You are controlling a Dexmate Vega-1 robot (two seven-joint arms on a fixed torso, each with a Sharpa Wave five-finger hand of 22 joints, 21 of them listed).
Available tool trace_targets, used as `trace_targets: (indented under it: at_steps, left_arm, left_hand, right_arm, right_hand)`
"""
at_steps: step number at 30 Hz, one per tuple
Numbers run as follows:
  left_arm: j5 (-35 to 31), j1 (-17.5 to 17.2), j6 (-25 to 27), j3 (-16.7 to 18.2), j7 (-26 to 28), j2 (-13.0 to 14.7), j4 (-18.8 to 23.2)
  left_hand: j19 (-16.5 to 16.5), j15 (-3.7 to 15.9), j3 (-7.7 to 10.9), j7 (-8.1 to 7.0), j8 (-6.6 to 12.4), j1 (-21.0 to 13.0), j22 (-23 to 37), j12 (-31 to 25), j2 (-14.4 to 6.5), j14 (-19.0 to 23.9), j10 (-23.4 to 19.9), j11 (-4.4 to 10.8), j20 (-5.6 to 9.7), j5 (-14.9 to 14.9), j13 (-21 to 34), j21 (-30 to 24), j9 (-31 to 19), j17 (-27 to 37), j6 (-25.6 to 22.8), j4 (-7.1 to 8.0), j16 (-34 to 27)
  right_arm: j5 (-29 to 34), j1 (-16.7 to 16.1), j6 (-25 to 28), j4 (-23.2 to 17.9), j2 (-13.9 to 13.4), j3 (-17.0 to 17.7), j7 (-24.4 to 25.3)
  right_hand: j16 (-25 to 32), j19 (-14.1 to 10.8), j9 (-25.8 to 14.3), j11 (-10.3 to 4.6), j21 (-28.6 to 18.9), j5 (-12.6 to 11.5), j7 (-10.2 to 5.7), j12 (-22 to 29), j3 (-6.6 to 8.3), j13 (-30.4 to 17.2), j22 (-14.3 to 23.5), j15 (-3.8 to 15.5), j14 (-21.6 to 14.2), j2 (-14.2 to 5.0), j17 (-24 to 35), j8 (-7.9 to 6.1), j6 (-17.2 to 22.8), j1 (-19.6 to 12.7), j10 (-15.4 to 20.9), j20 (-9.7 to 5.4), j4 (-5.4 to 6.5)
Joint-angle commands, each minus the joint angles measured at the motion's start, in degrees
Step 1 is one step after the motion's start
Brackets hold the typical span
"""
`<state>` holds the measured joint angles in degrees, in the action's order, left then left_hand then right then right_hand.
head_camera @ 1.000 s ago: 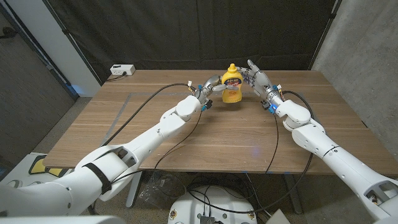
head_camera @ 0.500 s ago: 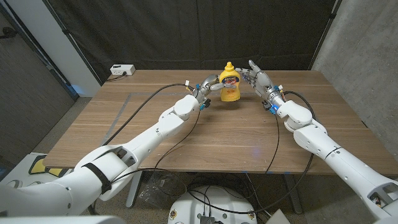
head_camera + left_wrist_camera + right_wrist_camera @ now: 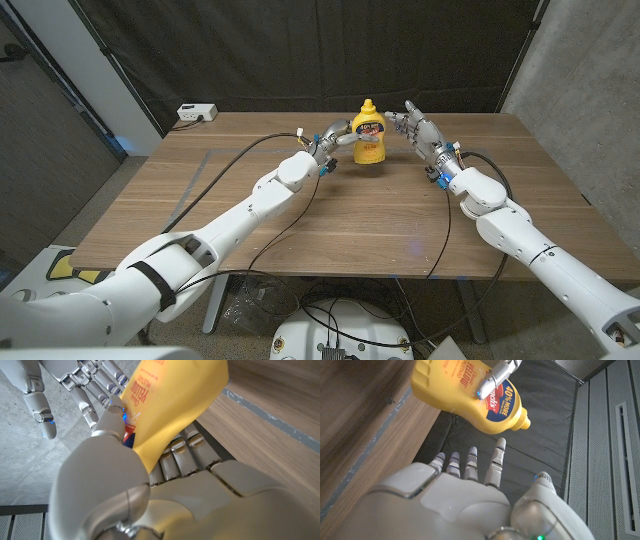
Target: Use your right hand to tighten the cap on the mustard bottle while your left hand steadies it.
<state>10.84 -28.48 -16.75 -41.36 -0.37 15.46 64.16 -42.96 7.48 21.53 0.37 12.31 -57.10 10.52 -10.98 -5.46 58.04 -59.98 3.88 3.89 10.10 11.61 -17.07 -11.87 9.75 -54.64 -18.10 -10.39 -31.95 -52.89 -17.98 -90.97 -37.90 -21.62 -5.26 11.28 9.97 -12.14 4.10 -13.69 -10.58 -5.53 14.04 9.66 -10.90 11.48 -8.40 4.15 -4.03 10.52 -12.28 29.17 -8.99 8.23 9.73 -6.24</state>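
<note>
A yellow mustard bottle [image 3: 368, 140] is held upright in the air above the table's far middle, its yellow cap [image 3: 368, 105] on top. My left hand [image 3: 333, 139] grips the bottle's body from its left side; fingers wrap under the bottle [image 3: 175, 400] in the left wrist view. My right hand [image 3: 417, 128] is held open just right of the bottle, fingers spread and pointing up, a small gap from the cap. From the right wrist, the right hand [image 3: 465, 495] sits short of the bottle [image 3: 465, 390] and its cap [image 3: 522, 422], touching neither.
A white power box [image 3: 197, 112] sits at the table's back left edge. Blue tape lines [image 3: 205, 165] mark the wooden table [image 3: 350, 220]. Black cables run along both forearms. A dark curtain hangs behind the table.
The bottle has shifted slightly left and back in my left hand. My right hand has drawn a little to the right, away from the cap.
</note>
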Motion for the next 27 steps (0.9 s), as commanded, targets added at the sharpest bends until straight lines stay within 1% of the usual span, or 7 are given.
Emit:
trace_targets:
  at_steps: [1, 3, 5, 7, 14, 22, 27]
  left_arm:
    - [-1.79, -2.95, 4.42, 0.69, 2.95, 3.5, 7.58]
    - [-3.28, -4.09, 6.94, 0.85, 4.92, 4.9, 11.04]
    - [-4.1, -5.04, 8.21, 1.15, 6.16, 5.96, 13.44]
    - [-3.94, -6.09, 8.99, 1.74, 6.79, 6.79, 15.44]
    - [-4.12, -8.57, 10.42, 3.28, 7.55, 9.97, 21.04]
    - [-5.11, -8.29, 8.04, 3.55, 6.33, 11.22, 21.57]
    - [-6.14, -7.97, 6.44, 3.28, 6.76, 10.66, 19.75]
  left_hand:
    - [-0.35, 0.06, 12.69, 3.1, 0.24, 1.97, 0.16, -0.22, -2.32, 0.75, -0.39, 0.29, -0.25, 0.19, 0.14, 0.18, -0.08, 0.09, -3.47, 12.37, -0.25]
    - [-0.34, 0.07, 12.74, 3.2, 0.21, 2.01, 0.17, -0.24, -2.33, 0.76, -0.44, 0.32, -0.25, 0.2, 0.14, 0.19, -0.08, 0.1, -3.4, 12.38, -0.25]
    - [-0.35, 0.09, 12.78, 3.24, 0.27, 2.04, 0.17, -0.31, -2.33, 0.77, -0.6, 0.3, -0.27, 0.2, 0.14, 0.19, -0.08, 0.09, -3.53, 12.38, -0.25]
    - [-0.36, 0.13, 12.81, 3.16, 0.29, 2.06, 0.18, -0.31, -2.33, 0.78, -0.61, 0.32, -0.24, 0.2, 0.14, 0.2, -0.08, 0.09, -3.59, 12.37, -0.25]
    - [-0.49, 0.2, 12.91, 3.11, 0.27, 2.14, 0.19, -0.36, -2.3, 1.01, -0.79, 0.43, -0.2, 0.2, 0.14, 0.16, -0.09, 0.09, -3.56, 12.36, -0.31]
    - [-0.51, 0.23, 13.06, 3.05, 0.27, 2.22, 0.2, -0.3, -2.24, 1.01, -0.68, 0.45, -0.18, 0.19, 0.14, 0.19, -0.09, 0.07, -3.59, 12.31, -0.27]
    - [-0.51, 0.29, 13.15, 2.99, 0.29, 2.29, 0.2, -0.31, -2.2, 1.07, -0.72, 0.28, -0.15, 0.19, 0.15, 0.2, -0.09, 0.07, -3.65, 12.29, -0.28]
  right_arm:
    - [0.92, -2.91, -0.29, -1.93, -0.44, 1.69, 4.16]
    - [1.4, -2.99, -0.5, -1.8, -0.51, 1.67, 4.34]
    - [1.99, -3.2, -0.21, -1.77, -0.52, 1.67, 5.17]
    - [1.59, -3.29, -0.12, -1.4, -0.23, 1.64, 5.15]
    - [2.98, -3.86, -0.66, -1.44, 0.51, 1.1, 6.55]
    - [5.26, -3.7, -1.49, -1.46, 0.98, 0.58, 7.84]
    - [5.44, -2.55, -3.83, 0.98, 2.42, 0.32, 7.27]
  right_hand:
    - [-0.15, 6.99, -0.05, 0.48, -0.22, -0.02, 0.19, -0.38, 0.45, -0.12, -0.01, -0.43, 0.04, -0.11, 0.11, 0.88, -2.41, -0.69, -0.48, 0.31, -0.29]
    - [-0.34, 7.02, -0.04, 0.65, -0.18, 0.04, 0.49, -0.61, 0.46, -0.13, -0.01, -0.43, 0.42, -0.07, 0.12, 1.21, -3.52, -0.73, -1.01, 0.2, -0.31]
    - [-0.39, 7.11, -0.03, 0.09, -0.13, 0.06, 0.43, -0.61, 0.46, -0.13, -0.01, -0.36, 0.54, -0.05, 0.13, 1.21, -3.67, -0.74, -0.98, 0.14, -0.32]
    - [-0.45, 7.59, 0.0, -0.24, 0.08, 0.1, -0.33, -0.62, 0.44, -0.13, 0.0, -0.33, 0.69, 0.01, 0.16, 0.82, -2.95, -0.71, -0.94, 0.06, -0.31]
    - [-0.48, 7.98, 0.04, -0.55, 0.25, 0.14, -0.77, -0.57, 0.29, -0.13, 0.0, -0.27, 0.85, 0.25, 0.2, 0.39, -1.96, -0.51, -0.75, 0.07, -0.25]
    - [-0.44, 8.03, 0.09, -0.48, 0.28, 0.17, -0.72, -0.46, 0.05, -0.13, 0.01, -0.19, 0.84, 0.57, 0.25, 0.22, -1.51, -0.15, -0.4, 0.03, -0.13]
    - [-0.41, 8.03, 0.11, -0.32, 0.28, 0.17, -0.75, -0.45, -0.05, -0.13, 0.01, -0.16, 0.79, 0.7, 0.26, 0.2, -1.45, 0.0, -0.34, 0.03, -0.07]
